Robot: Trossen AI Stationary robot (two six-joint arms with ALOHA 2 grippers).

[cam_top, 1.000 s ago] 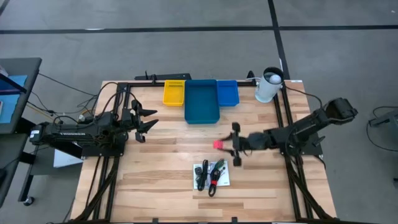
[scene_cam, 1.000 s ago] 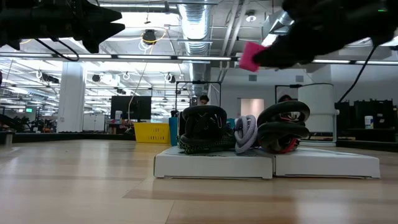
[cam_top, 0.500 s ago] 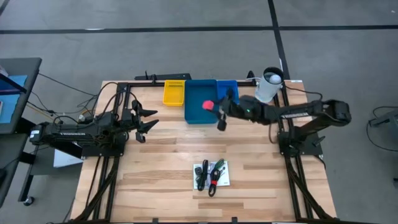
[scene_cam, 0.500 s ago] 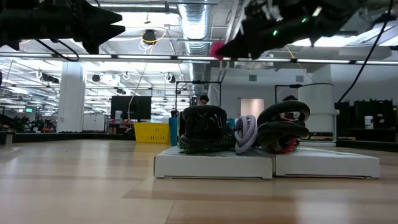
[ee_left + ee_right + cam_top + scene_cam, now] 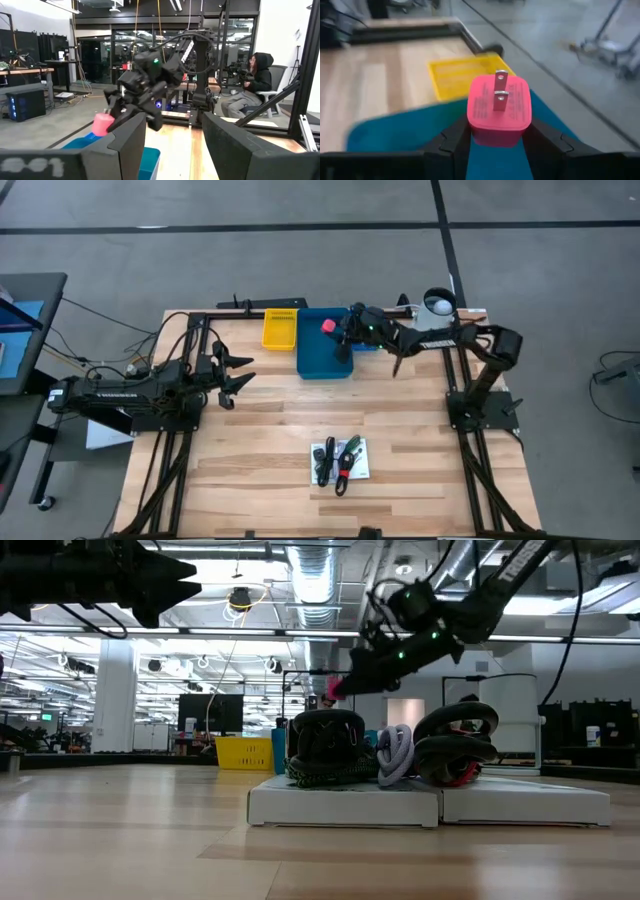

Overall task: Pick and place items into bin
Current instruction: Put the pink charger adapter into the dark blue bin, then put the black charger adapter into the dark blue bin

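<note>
My right gripper (image 5: 334, 330) is shut on a pink-red block (image 5: 499, 111) with two metal prongs (image 5: 500, 93), held above the far part of the teal bin (image 5: 322, 352). In the low view the block (image 5: 333, 689) hangs high over the table. Small black pieces and a green stringy piece (image 5: 340, 458) lie on white flat boxes (image 5: 345, 805) near the table's front middle. My left gripper (image 5: 243, 370) waits open at the table's left, its fingers (image 5: 131, 145) with nothing between them. My right gripper pinches the block's two opposite sides (image 5: 472, 127) between its two fingers (image 5: 451, 142). The fingers come from the table's right, slanting a little down. The pronged face points toward my right wrist camera. The block is lifted clear, over the teal bin.
A yellow bin (image 5: 280, 328) stands left of the teal bin and a blue bin (image 5: 367, 332) right of it, all at the far edge. A white cylinder (image 5: 432, 318) stands at the far right. Bare wood lies between the bins and the boxes.
My right gripper has swung from the table's middle toward the far edge and a little left, carrying the pink-red block from beside the boxes to above the teal bin. The hold on the block has stayed shut.
</note>
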